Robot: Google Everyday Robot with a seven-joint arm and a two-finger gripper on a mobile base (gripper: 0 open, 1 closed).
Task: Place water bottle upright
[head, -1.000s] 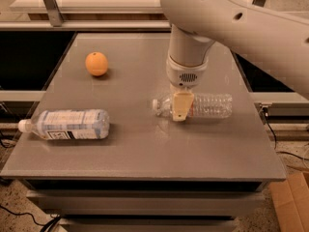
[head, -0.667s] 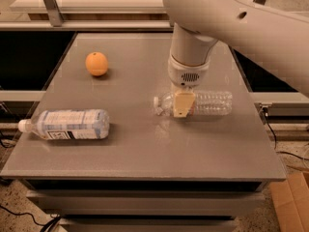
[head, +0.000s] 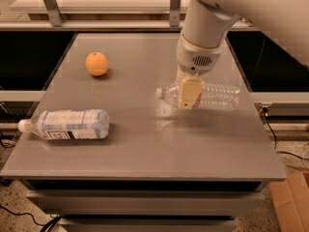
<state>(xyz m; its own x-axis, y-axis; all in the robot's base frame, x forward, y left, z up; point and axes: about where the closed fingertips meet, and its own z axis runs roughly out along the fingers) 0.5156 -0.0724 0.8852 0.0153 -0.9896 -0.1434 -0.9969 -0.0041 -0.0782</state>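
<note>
The camera view looks down on a grey desk point(head: 154, 153) with two things on it. The water bottle point(head: 219, 96) is held on its side just above the right half of the desk, with its white cap pointing left and its clear ribbed body running toward the right edge. The robot's white arm point(head: 207, 28) comes in from the top right and ends in the hand point(head: 189, 96), which reaches down to the water bottle near its shoulder. The hand's pale yellow part crosses the front of the bottle there and hides the label band. The hand is clamped on the bottle.

An orange point(head: 96, 64) sits on the far left part of the desk, well apart from the water bottle. A fatter bottle point(head: 70, 124) with a large white-and-blue label lies on its side near the front left, its cap toward the left edge. A cardboard box point(head: 291, 202) stands on the floor at the lower right.
</note>
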